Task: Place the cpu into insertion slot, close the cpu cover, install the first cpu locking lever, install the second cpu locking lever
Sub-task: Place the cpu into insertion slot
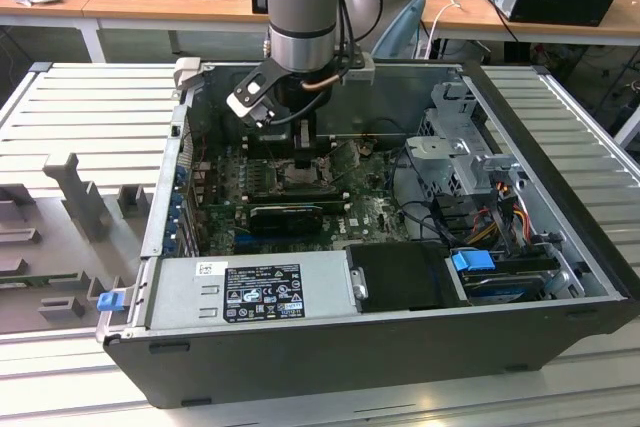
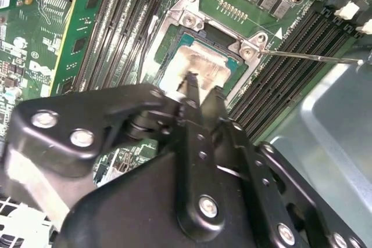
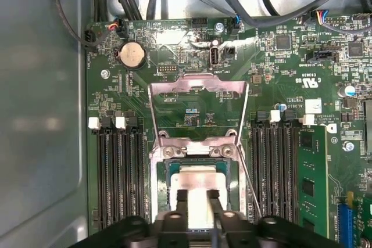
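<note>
The cpu (image 3: 197, 181) lies flat with its pale metal face up in the insertion slot (image 3: 160, 172), and shows again as the cpu (image 2: 195, 62) in the second wrist view. The cpu cover (image 3: 197, 82) is swung open and stands tilted up from the slot's hinge. My gripper (image 3: 197, 196) hovers right over the chip with its two thin fingers (image 3: 182, 201) a narrow gap apart and nothing between them. In the exterior view the gripper (image 1: 303, 152) reaches down into the computer case above the slot (image 1: 300, 175). A thin wire locking lever (image 2: 314, 56) stands released beside the slot.
Long black ram slots (image 3: 119, 178) flank the socket on both sides. Cable bundles (image 3: 244, 10) run along the board's far edge near a coin battery (image 3: 132, 54). The case's grey wall (image 3: 40, 114) is close on one side. A power supply (image 1: 255, 292) and drive cage (image 1: 465, 162) sit inside the case.
</note>
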